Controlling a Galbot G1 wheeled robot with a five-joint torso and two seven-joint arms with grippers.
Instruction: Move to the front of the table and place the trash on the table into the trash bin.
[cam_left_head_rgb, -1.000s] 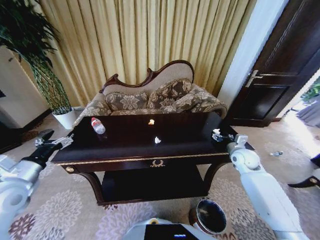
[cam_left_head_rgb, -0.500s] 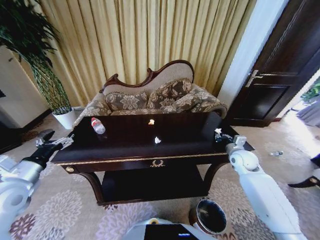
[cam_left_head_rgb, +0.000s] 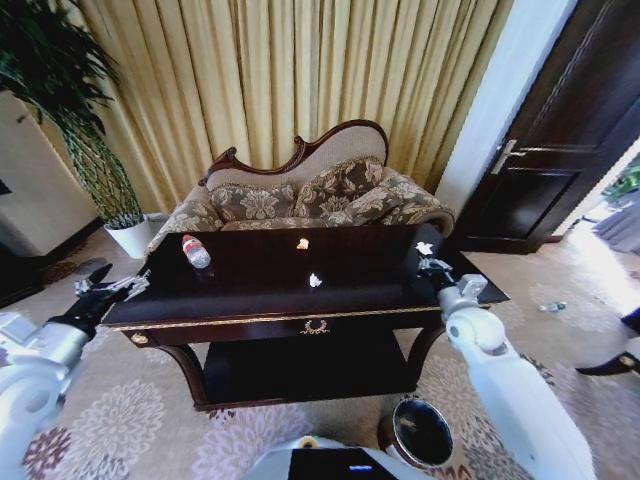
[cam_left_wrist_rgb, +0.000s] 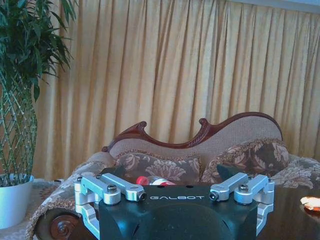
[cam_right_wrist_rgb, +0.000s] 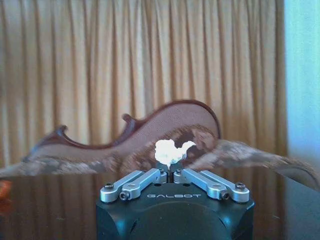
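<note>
Right claw (cam_left_head_rgb: 424, 250) above the glossy dark-brown wooden worktop (cam_left_head_rgb: 250, 300) grasps a white crumpled paper scrap (cam_right_wrist_rgb: 170, 151); left claw (cam_left_head_rgb: 112, 285) hangs released beside the worktop's end.

- Bright daylight glows through the curtains (cam_left_head_rgb: 300, 70) and washes out the floor (cam_left_head_rgb: 600, 270) at the head view's right edge.
- The glossy counter (cam_left_head_rgb: 260, 275) mirrors that light.
- The head view bends toward its edges.
- The right wrist view is smeared.

Your head camera looks down over the table (cam_left_head_rgb: 300, 290) toward sofa (cam_left_head_rgb: 310, 195) and curtain (cam_left_head_rgb: 290, 70), both wrist cameras sit low at tabletop height, facing that same sofa and curtain.
</note>
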